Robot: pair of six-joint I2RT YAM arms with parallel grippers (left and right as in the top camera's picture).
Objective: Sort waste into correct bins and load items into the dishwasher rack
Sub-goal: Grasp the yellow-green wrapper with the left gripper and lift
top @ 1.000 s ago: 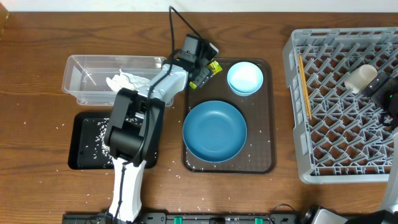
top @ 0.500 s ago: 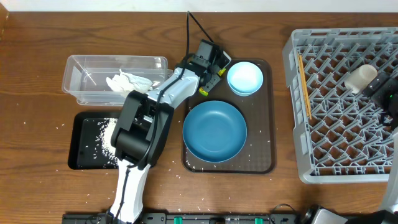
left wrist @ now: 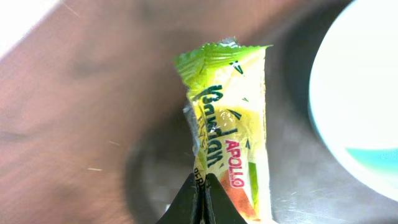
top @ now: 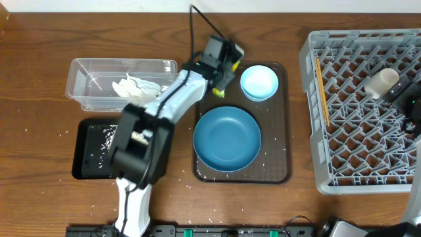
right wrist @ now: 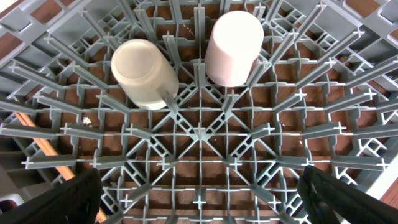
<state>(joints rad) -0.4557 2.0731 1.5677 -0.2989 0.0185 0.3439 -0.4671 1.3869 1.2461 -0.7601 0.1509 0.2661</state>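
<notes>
My left gripper (left wrist: 203,186) is shut on the lower edge of the yellow-green printed wrapper (left wrist: 233,137), held over the brown tray's far left corner beside the small light-blue bowl (top: 258,82). The large dark-blue bowl (top: 227,138) sits on the same tray. My right gripper (right wrist: 202,199) hangs open and empty above the grey dishwasher rack (top: 316,178). In the rack lie a white cup (right wrist: 144,73), a pink cup (right wrist: 233,46) and the wooden chopsticks (top: 322,92). A crumpled white tissue (top: 135,85) lies in the clear container (top: 82,92). Rice (top: 108,148) is piled in the black tray (top: 85,168).
The dark brown serving tray (top: 283,171) lies between the bins on the left and the rack on the right. Stray rice grains dot the table around the black tray and along the front edge. A black cable rises from the left wrist.
The left gripper's jaws have closed on the wrapper at the brown tray's corner, and the wrist has shifted a little to the right. The right arm has stayed still.
</notes>
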